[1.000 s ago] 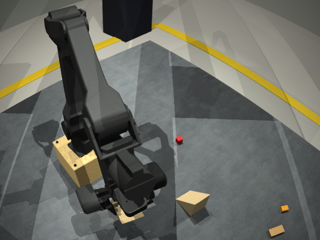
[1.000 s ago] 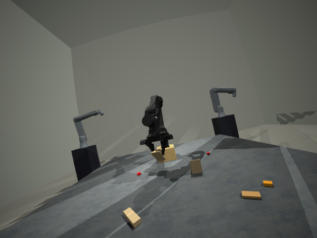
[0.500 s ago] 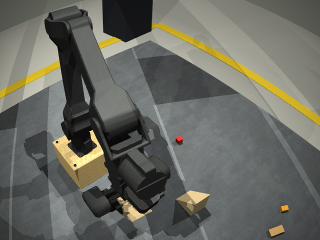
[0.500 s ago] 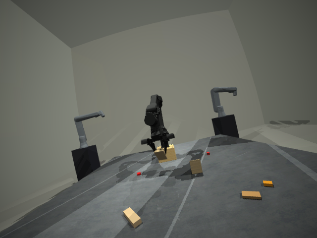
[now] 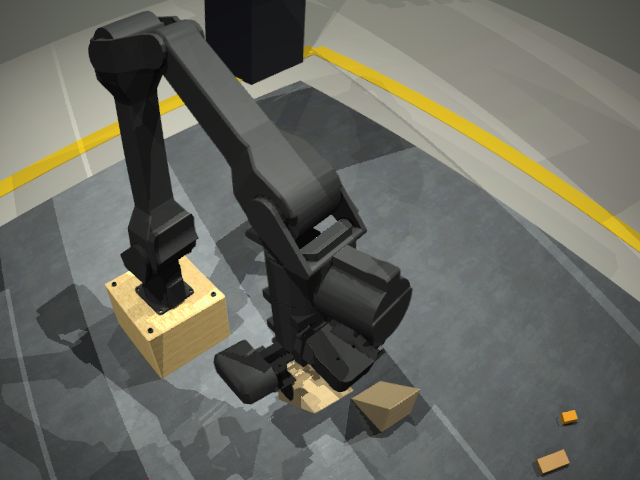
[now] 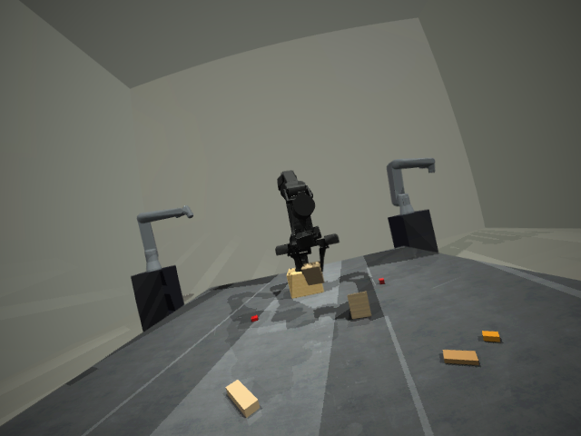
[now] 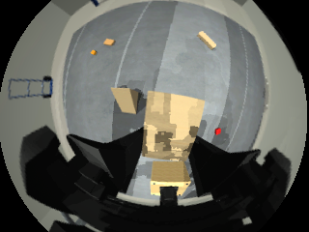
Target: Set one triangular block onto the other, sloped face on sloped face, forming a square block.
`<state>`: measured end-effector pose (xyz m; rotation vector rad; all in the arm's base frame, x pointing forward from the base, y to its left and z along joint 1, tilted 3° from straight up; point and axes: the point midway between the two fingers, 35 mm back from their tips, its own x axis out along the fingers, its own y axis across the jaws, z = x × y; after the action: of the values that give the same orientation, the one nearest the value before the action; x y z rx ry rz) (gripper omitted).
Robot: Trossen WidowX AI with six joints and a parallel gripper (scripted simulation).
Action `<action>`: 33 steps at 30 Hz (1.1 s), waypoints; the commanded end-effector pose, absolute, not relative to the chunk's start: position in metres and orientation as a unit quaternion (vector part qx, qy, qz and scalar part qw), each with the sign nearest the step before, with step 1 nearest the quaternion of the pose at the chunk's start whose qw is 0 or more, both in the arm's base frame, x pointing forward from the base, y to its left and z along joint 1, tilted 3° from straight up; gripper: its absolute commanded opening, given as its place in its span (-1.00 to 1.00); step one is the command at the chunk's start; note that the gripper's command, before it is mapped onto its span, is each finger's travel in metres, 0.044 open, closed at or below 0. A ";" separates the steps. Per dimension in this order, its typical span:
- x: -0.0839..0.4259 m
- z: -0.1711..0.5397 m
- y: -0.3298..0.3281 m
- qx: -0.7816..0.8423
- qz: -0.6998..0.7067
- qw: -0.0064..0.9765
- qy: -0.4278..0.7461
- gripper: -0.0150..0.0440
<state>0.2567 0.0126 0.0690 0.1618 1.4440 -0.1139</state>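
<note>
My gripper (image 5: 312,384) (image 6: 311,269) (image 7: 166,131) is shut on one pale wooden triangular block (image 5: 317,396) (image 6: 311,275) (image 7: 175,113), with a finger on each side. The held block is off the table; a broad face of it fills the middle of the wrist view. Its sloped face cannot be made out clearly. The other triangular block (image 5: 387,397) (image 6: 359,304) (image 7: 126,101) stands on the table, apart from the held one: to its right in the top and exterior views and to its left in the wrist view. My hand hides part of the held block in the top view.
The wooden base box (image 5: 196,338) (image 6: 296,286) (image 7: 170,171) stands behind the hand. An orange block (image 5: 569,417) (image 6: 490,336) (image 7: 94,52), a tan brick (image 5: 553,461) (image 6: 460,356) (image 7: 109,42), a pale brick (image 6: 241,398) (image 7: 207,40) and red cubes (image 6: 381,281) (image 6: 254,318) lie around.
</note>
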 end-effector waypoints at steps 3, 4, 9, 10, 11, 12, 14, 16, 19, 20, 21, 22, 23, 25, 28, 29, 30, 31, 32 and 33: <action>0.260 0.079 0.037 0.076 -0.054 0.746 0.659 -0.49; 0.260 0.080 0.041 0.076 -0.054 0.746 0.659 -0.49; 0.259 0.088 0.062 0.077 -0.054 0.746 0.660 -0.49; 0.258 0.090 0.067 0.078 -0.054 0.746 0.660 -0.49; 0.258 0.091 0.071 0.078 -0.054 0.746 0.660 -0.49; 0.257 0.093 0.075 0.078 -0.054 0.746 0.660 -0.49; 0.255 0.096 0.084 0.079 -0.054 0.745 0.660 -0.49; 0.254 0.099 0.093 0.080 -0.053 0.745 0.660 -0.49; 0.250 0.104 0.106 0.080 -0.053 0.745 0.660 -0.49; 0.249 0.105 0.110 0.081 -0.053 0.745 0.660 -0.49; 0.247 0.107 0.114 0.081 -0.052 0.745 0.660 -0.49; 0.246 0.109 0.118 0.081 -0.052 0.745 0.660 -0.49; 0.245 0.110 0.122 0.082 -0.053 0.745 0.660 -0.49; 0.244 0.111 0.124 0.082 -0.053 0.745 0.660 -0.49; 0.247 0.105 0.125 0.082 -0.053 0.745 0.659 -0.49; 0.249 0.100 0.125 0.082 -0.053 0.745 0.659 -0.49; 0.251 0.096 0.125 0.082 -0.053 0.745 0.659 -0.49; 0.253 0.092 0.125 0.082 -0.053 0.745 0.659 -0.49; 0.255 0.087 0.125 0.082 -0.053 0.746 0.659 -0.49; 0.257 0.083 0.125 0.082 -0.053 0.746 0.659 -0.49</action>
<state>0.2544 0.1260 0.0989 0.1893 1.4275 -0.1036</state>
